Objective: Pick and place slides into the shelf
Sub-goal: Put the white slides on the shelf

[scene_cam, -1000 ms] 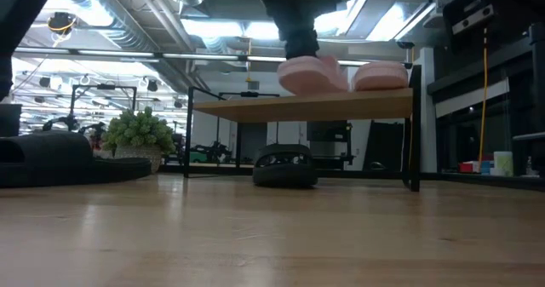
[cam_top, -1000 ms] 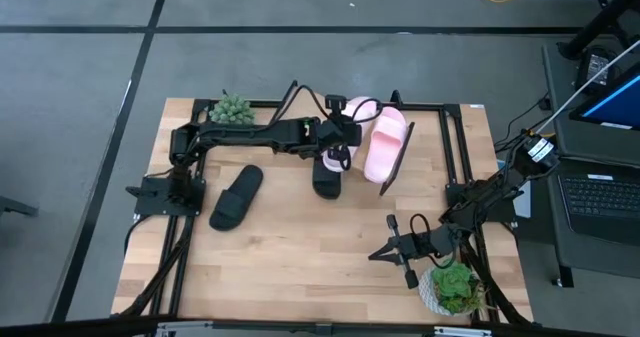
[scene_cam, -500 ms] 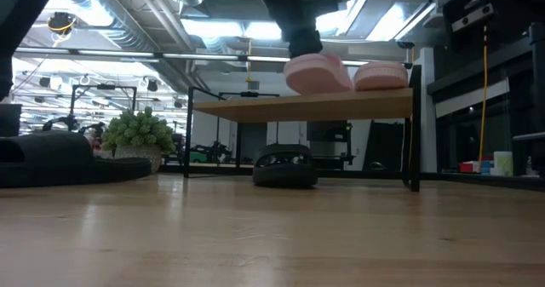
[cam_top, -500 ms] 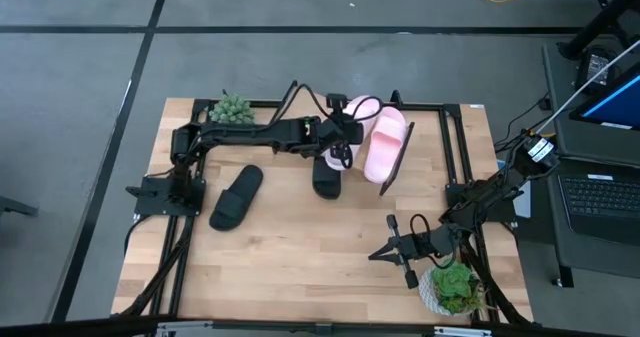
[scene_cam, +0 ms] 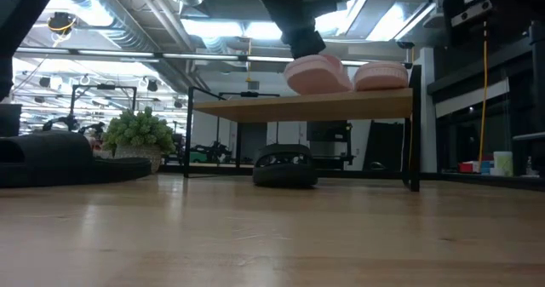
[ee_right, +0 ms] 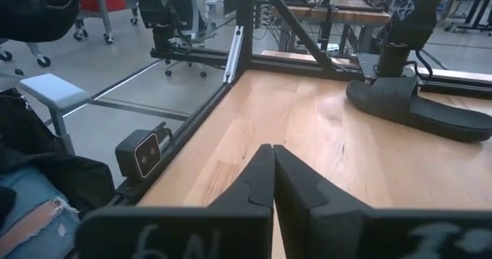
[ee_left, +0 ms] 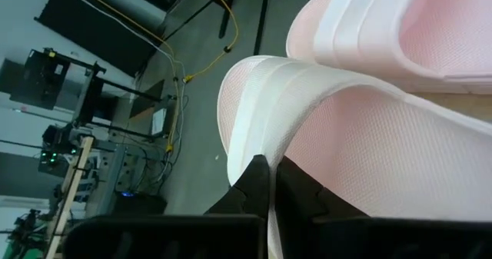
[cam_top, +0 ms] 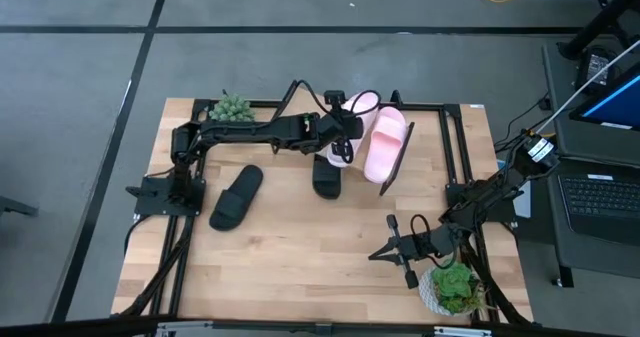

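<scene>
My left gripper point(cam_top: 345, 140) reaches over the shelf point(scene_cam: 255, 108) at the table's far side, shut on a pale pink slide point(cam_top: 361, 104) point(scene_cam: 317, 72). The second pink slide point(cam_top: 386, 142) point(scene_cam: 381, 75) lies on the shelf board just right of it, sole down. One black slide point(cam_top: 328, 177) point(scene_cam: 285, 168) lies on the table partly under the shelf. The other black slide point(cam_top: 236, 197) point(ee_right: 415, 105) lies flat on the table's left half. My right gripper point(cam_top: 384, 252) point(ee_right: 273, 155) waits shut near the table's near right corner. My left gripper pinches the pink slide's side edge point(ee_left: 247, 140) between its two fingers point(ee_left: 257, 184), which lie across the rim. The arm comes from the table's left and above. The slide stays level at the shelf top; whether its sole rests on the board I cannot tell.
A green plant point(cam_top: 231, 108) point(scene_cam: 140, 132) stands at the table's far left corner. Another potted plant point(cam_top: 450, 285) sits at the near right corner beside my right arm. The near middle of the tabletop point(cam_top: 300, 257) is bare wood. A laptop point(cam_top: 605, 192) sits off the table's right.
My left gripper has carried the pink slide a little toward the table's right, closer to the second pink slide on the shelf, staying shut on it. The other slides and my right arm have kept still.
</scene>
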